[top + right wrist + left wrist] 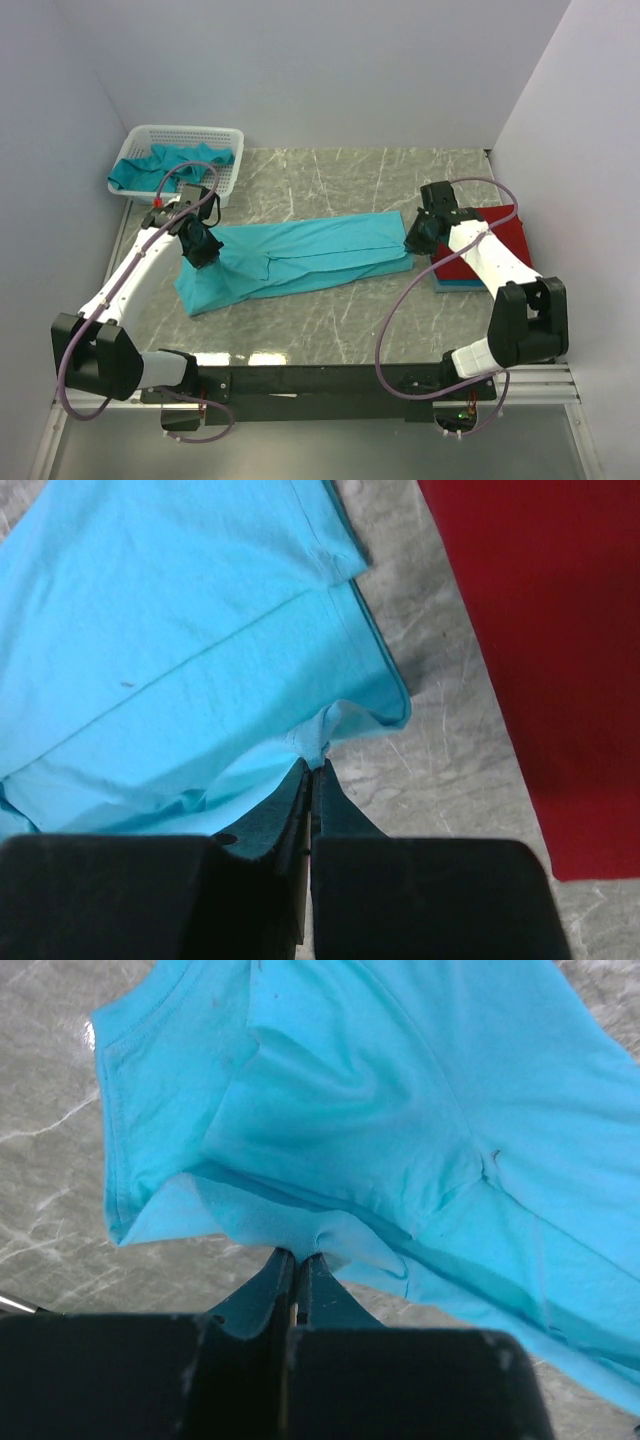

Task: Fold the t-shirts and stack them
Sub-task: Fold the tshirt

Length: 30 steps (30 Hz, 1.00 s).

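Over marble tabletop (330, 320), held teal t-shirt (310, 255) flat: pinched its left end in left gripper (297, 1257), clenched its right corner in right gripper (313, 767), near red folded shirt (540, 630).

The top camera is looking down from behind the arms (135, 275) over the whole table (330, 170). Wrist cameras are looking closely past the left gripper (296, 1260) and right gripper (311, 770) at opposite ends of the spread shirt (300, 262).

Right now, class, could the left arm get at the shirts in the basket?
Probably not yet: the basket sits just beyond the left gripper, unobstructed, but its jaws are shut on the spread teal t-shirt.
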Available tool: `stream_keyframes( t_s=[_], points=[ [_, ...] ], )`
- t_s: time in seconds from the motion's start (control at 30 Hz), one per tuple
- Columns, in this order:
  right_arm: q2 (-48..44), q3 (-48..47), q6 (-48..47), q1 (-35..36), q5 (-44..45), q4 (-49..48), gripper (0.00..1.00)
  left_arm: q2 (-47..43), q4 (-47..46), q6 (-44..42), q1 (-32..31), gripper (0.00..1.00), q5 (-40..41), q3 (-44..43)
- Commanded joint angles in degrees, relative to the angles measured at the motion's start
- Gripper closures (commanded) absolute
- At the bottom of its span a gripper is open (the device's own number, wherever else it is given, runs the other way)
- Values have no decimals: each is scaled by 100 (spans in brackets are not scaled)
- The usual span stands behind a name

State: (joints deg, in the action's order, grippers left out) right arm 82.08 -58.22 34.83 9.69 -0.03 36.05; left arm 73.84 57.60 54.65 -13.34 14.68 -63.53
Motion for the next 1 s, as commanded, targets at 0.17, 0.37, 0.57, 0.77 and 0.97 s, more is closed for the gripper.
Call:
stream_keyframes(
  t_s=[0.17,0.37,0.57,0.77,0.97],
  points=[
    [308,-418,-108,-82,153,-63,100,367,-487,-394,104,99,-79,-493],
    [475,-533,-152,-108,179,-72,100,639,-478,-455,165,99,88,-608],
    [747,-682,-204,-108,100,-98,100,728,-452,-376,244,99,422,-731],
    [976,-858,-266,-108,91,-116,99,991,-478,-438,315,99,361,-889],
    [1318,-1113,-310,-108,135,-116,97,1290,-522,-263,350,99,316,-889]
  ],
)
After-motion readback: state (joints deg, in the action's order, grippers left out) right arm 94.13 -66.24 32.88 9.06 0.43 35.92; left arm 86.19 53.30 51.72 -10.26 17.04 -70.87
